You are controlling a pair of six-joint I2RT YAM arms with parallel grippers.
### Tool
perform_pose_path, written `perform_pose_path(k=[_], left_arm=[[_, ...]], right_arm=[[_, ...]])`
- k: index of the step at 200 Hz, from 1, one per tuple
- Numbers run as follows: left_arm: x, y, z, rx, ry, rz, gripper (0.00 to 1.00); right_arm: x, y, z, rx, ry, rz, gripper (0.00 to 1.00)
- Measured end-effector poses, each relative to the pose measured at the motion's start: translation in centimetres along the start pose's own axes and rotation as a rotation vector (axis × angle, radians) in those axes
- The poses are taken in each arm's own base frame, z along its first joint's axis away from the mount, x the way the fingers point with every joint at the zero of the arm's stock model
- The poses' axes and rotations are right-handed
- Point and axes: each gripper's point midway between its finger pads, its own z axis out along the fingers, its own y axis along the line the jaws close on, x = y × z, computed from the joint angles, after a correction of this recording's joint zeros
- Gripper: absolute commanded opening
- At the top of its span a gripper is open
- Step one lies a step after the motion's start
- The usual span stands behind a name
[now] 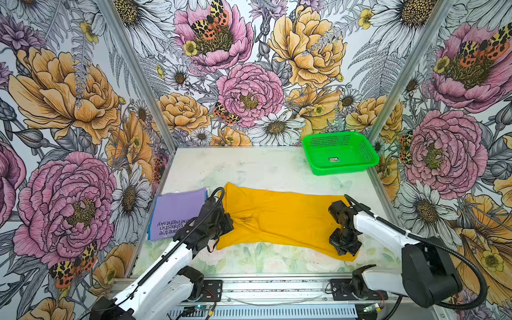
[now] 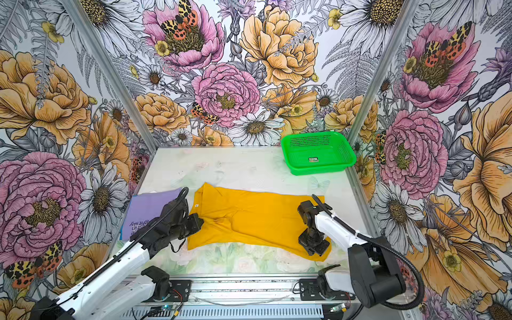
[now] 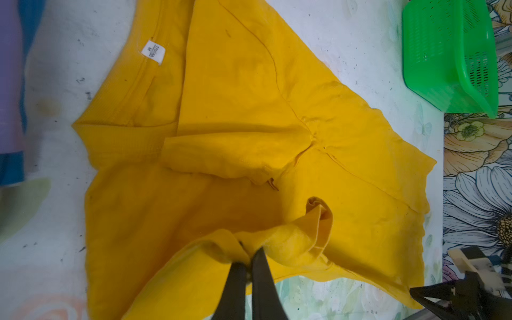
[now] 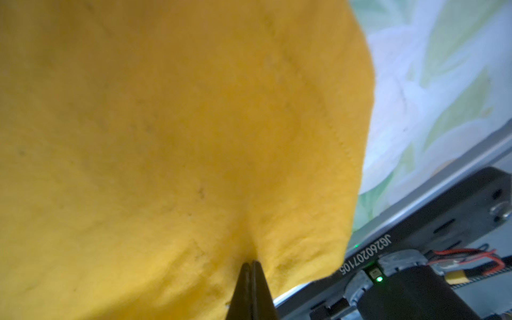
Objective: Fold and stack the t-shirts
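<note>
Yellow shirt (image 1: 279, 219) is stretched across the lower middle of both top views, with the collar end and its white label (image 3: 153, 52) toward the left. The left gripper (image 3: 250, 256) is pinched tight on a bunched fold at that left end, and the cloth puffs up round the tips. The right gripper (image 4: 250, 266) is closed too, nipping the edge at the shirt's lower right corner in the top views.

The purple shirt (image 1: 177, 213) sits folded flat at lower left, just beside the yellow one. The green basket (image 1: 343, 169) is at the upper right of the table (image 1: 249, 166), well apart.

Now, handling: this is light, limp cloth. It'll sag between the two grips and drag on the table rather than hold a line. A thin pinch like these could slip out, I'd say, so the safest hold is through a doubled edge or seam near the corners. That crumpled sleeve (image 3: 235, 158) in the middle looks likely to wrinkle any fold made over it.
</note>
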Motion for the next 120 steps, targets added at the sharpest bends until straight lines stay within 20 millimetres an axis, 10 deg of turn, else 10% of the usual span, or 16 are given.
perform_pose_path(k=[81,120], left_arm=[[-3.0,0.3,0.1,-0.014,-0.013,0.011,0.0],[-3.3,0.0,0.5,-0.011,-0.007,0.022,0.0]], right_arm=[[-0.8,-1.0,-0.4,-0.11,-0.092,0.112,0.0],[-1.0,0.1,-0.6,-0.107,-0.087,0.076,0.4]])
